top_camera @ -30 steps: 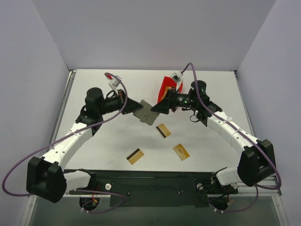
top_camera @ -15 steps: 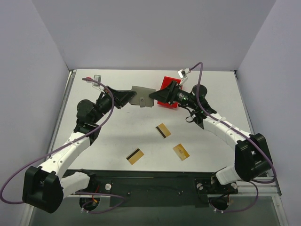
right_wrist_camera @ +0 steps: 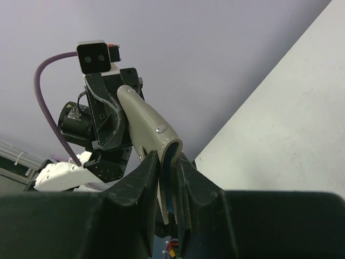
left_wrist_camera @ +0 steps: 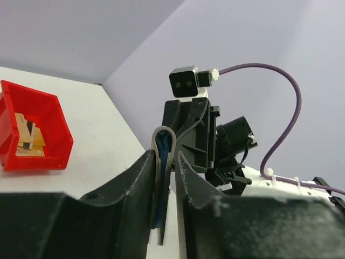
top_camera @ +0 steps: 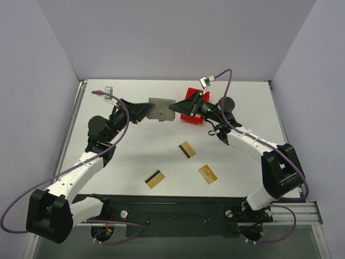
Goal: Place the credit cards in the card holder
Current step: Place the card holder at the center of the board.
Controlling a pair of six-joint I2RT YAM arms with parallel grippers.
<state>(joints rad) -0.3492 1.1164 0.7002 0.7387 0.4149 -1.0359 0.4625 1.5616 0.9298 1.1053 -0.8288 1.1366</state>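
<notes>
The holder (top_camera: 160, 109) is pinched from both sides, far centre, by the left gripper (top_camera: 146, 110) and right gripper (top_camera: 174, 109). Three cards (top_camera: 187, 149) are seen nearer.

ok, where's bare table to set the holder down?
Far right, between the red bin and the table's right edge; also between the left arm and the middle card. Crowded: far centre, left gripper and right gripper both on the card holder.

A small red bin (top_camera: 189, 93) stands at the far side of the white surface (top_camera: 135, 156), right of the middle. Plain pale grey walls (top_camera: 172, 38) close the surface on three sides.
</notes>
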